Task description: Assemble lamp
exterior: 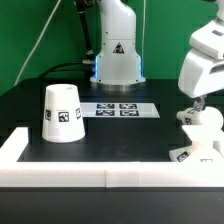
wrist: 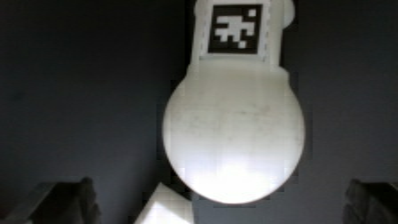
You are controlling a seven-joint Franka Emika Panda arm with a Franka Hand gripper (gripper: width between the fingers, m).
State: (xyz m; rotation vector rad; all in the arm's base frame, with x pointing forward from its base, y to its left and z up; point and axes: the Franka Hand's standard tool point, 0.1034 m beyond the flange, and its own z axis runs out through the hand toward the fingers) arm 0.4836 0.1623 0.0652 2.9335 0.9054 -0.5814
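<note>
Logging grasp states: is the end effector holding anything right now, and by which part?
Nothing seems held. The end effector is open: its fingers stand clear on either side of the bulb, with dark gaps between.

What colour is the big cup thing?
White, with black-and-white square tags on the shade; clearest in the exterior view.
</note>
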